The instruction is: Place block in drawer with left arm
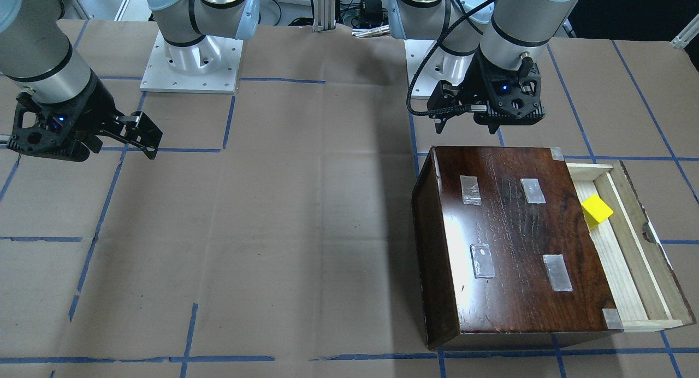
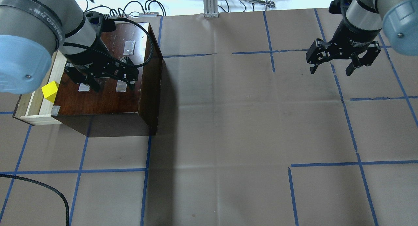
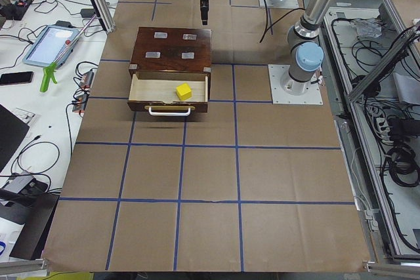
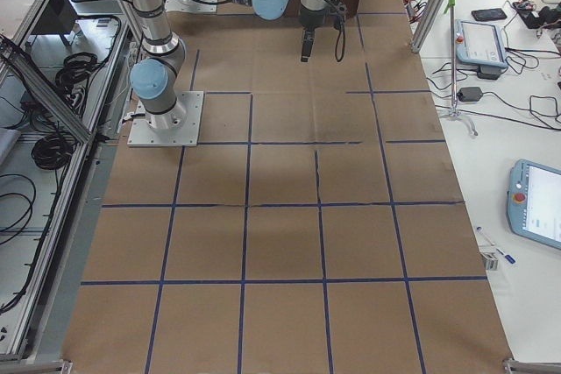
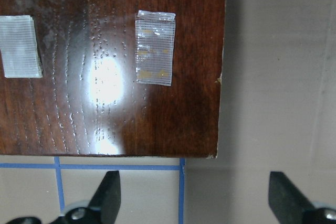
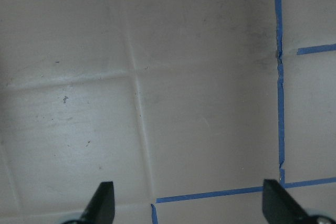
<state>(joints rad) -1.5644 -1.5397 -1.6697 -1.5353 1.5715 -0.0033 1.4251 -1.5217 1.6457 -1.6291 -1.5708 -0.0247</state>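
Two fingers of my left black claw (image 1: 467,125) stand wide apart and empty, hanging above the edge of the glossy dark-brown wooden box (image 1: 513,241) that faces my base, towards the desk's left end. Nothing sits between them, which I judge fits a delivery already made. Beyond the box top, its wide shallow drawer of pale bare wood (image 1: 614,269) stands open towards the desk's left edge. The small bright yellow block (image 1: 596,210) lies inside it, close against the box. Farthest off, near the desk's middle, my right black claw (image 2: 330,68) hangs spread and empty too, parked there, I reckon, to keep clear.
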